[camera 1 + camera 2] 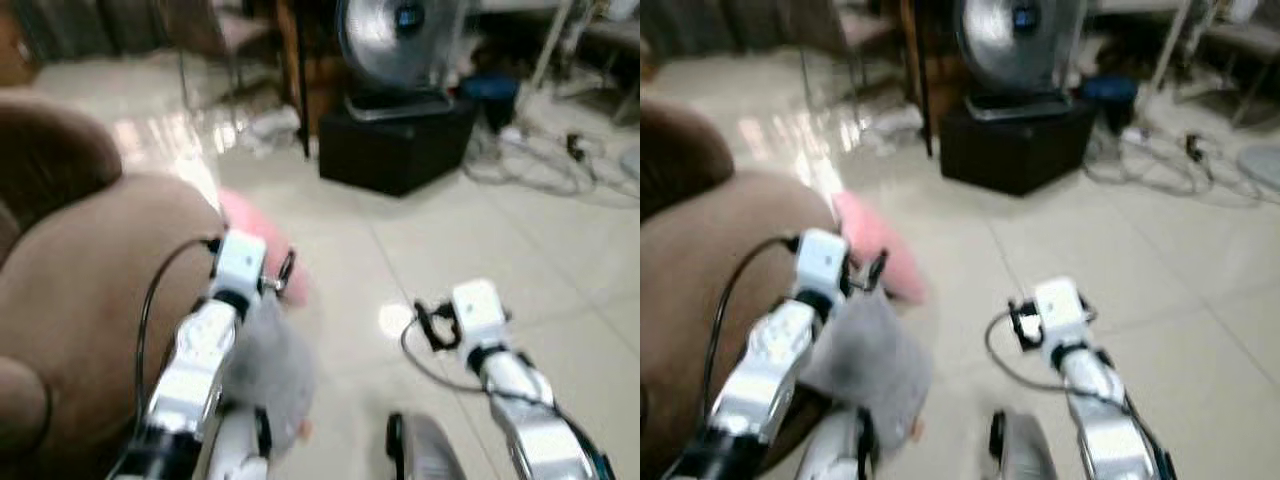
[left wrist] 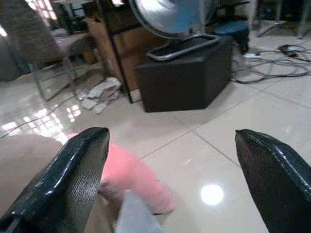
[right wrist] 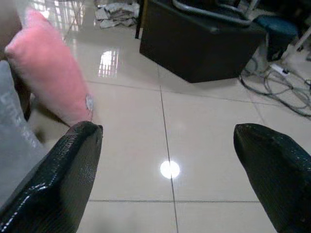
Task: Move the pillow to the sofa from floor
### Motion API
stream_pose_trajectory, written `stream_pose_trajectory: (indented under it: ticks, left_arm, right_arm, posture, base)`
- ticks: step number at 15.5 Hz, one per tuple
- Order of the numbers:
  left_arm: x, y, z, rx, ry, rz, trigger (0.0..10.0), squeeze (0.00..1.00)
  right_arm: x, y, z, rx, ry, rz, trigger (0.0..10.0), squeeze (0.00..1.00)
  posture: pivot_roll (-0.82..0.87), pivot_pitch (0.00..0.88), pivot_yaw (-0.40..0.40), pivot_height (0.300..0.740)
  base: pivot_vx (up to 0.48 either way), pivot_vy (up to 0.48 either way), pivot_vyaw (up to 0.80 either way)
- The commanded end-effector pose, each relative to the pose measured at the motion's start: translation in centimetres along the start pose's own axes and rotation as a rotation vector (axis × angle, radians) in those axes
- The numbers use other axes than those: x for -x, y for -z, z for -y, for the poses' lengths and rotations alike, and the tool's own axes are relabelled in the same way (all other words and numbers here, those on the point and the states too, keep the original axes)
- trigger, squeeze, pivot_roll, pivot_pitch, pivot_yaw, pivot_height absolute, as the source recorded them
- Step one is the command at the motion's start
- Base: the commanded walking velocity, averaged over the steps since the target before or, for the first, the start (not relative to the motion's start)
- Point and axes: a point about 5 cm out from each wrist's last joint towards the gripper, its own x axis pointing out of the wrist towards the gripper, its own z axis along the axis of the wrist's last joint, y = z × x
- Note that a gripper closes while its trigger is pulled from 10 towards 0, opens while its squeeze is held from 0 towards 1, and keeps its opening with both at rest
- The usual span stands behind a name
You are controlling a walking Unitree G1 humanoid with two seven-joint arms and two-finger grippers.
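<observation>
On the tiled floor (image 1: 450, 250), against the brown sofa (image 1: 80, 290), leans the pink pillow (image 1: 880, 258) beside a grey one (image 1: 875, 365). Left gripper (image 2: 170, 179) and right gripper (image 3: 167, 177) are both released and empty. A sound approach straddles the pillow's upper edge, avoiding the grey cushion.

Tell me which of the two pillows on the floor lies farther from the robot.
The pink pillow, leaning against the brown sofa. The grey pillow lies closer, right beneath the left gripper.
</observation>
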Motion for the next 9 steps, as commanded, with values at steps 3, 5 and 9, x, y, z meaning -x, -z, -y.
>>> stream_pose_trajectory:
  ticks: [3,5,9]
  left_arm:
    - [0.24,0.23,-1.10,-0.011,-0.029,-0.012,10.0,0.00]
    - [0.24,0.24,-1.10,-0.012,-0.030,-0.013,10.0,0.00]
    - [0.25,1.03,-1.57,-0.032,-0.066,-0.065,10.0,0.00]
  right_arm:
    - [-0.09,-0.68,-0.75,-0.017,-0.022,0.025,10.0,0.00]
    - [-0.08,-0.69,-0.76,-0.015,-0.024,0.027,10.0,0.00]
    - [-0.06,-0.74,-0.96,-0.007,-0.050,0.024,10.0,0.00]
  posture:
    - [-0.07,0.000,0.028,0.595]
    - [-0.07,0.000,0.028,0.595]
    - [-0.06,0.004,0.027,0.595]
  base:
    - [0.265,0.000,-0.25]
    - [0.266,0.000,-0.38]
    - [0.062,0.000,0.00]
